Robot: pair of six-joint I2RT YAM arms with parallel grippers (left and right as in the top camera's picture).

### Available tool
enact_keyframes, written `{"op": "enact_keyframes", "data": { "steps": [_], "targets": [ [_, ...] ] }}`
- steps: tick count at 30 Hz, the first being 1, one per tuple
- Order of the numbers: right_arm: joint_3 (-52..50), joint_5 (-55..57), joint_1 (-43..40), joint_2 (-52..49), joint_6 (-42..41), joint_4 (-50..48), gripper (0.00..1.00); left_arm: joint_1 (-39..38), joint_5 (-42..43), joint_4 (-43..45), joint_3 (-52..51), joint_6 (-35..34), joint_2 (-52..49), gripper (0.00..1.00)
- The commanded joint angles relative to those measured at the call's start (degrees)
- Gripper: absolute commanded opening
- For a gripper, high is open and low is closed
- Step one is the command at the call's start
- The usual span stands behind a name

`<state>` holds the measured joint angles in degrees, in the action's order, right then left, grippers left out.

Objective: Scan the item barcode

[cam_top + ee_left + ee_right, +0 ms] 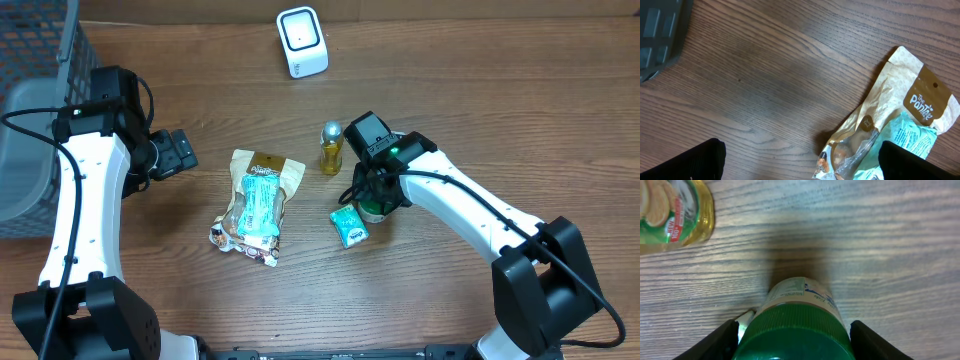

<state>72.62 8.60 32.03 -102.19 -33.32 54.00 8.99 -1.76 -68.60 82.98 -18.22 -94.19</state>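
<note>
Right gripper sits straight above the upright white-labelled bottle with green ribbed cap. Jaws on both cap sides, looks gripped. Bottle stands on the table beside the teal packet. Left gripper wide open, farther off.

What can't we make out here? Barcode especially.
- Green-capped bottle: the right wrist view shows only the cap and a sliver of label, and the bottom edge cuts it off. No barcode visible. Overhead, the right arm mostly covers it.
- Right gripper: fingers flank the cap; contact unclear in the right wrist view.
- Teal packet: overhead, print too small.
- Snack bag: left wrist view, cut off by the right and bottom edges.
</note>
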Motion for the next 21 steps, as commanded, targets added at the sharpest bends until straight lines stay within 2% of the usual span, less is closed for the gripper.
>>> {"op": "enact_keyframes", "data": {
  "steps": [1, 4, 21],
  "targets": [
    [-0.3, 3.4, 0.2, -0.1, 8.2, -0.2, 0.57, 0.0, -0.1, 0.0, 0.3, 0.0, 0.0, 1.00],
    [-0.3, 3.4, 0.2, -0.1, 11.1, 0.1, 0.54, 0.0, -0.1, 0.0, 0.3, 0.0, 0.0, 1.00],
    [-0.3, 5.8, 0.1, -0.1, 11.1, -2.3, 0.56, 0.0, -0.1, 0.0, 0.3, 0.0, 0.0, 0.99]
  ]
}}
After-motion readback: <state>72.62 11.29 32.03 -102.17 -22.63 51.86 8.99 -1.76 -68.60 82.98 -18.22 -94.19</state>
